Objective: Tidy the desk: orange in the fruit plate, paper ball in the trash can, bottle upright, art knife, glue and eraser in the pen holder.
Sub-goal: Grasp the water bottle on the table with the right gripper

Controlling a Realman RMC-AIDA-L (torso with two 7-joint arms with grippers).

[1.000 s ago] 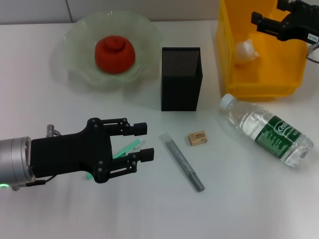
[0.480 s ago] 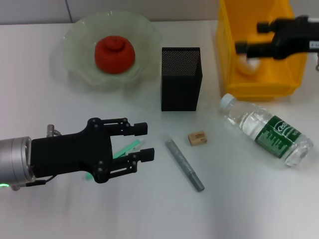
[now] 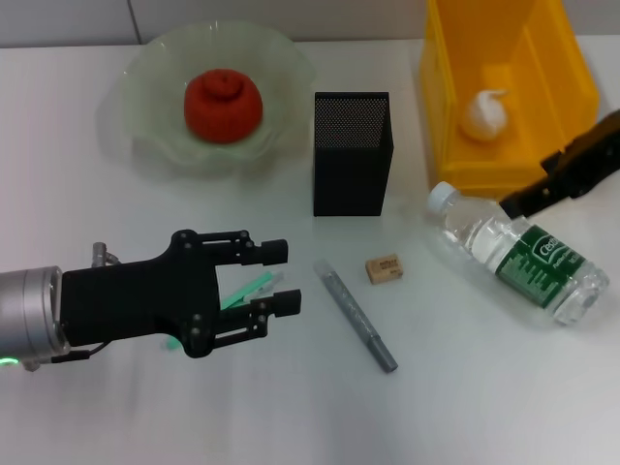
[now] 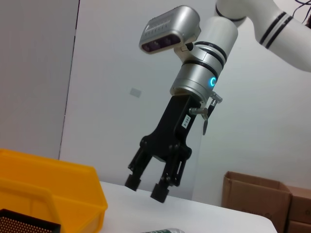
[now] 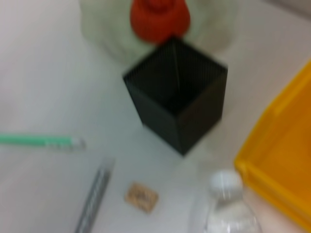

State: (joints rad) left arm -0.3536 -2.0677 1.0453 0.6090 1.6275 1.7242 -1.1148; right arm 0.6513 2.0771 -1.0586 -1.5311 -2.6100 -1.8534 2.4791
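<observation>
Red-orange orange (image 3: 224,105), pale green fruit plate (image 3: 155,97), yellow trash can (image 3: 446,107), seemingly printed tan eraser (image 3: 384,268).

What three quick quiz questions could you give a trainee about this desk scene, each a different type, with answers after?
1. True or false: the orange lies in the fruit plate.
2. Multiple choice: the paper ball is A) beside the eraser, B) inside the trash can, C) in the pen holder.
3. Fill in: the bottle lies on its ____ near the right gripper.

Key
1. True.
2. B.
3. Side. It is not upright; its cap points toward the pen holder. The left gripper hovers open over a green stick on the desk.
</observation>
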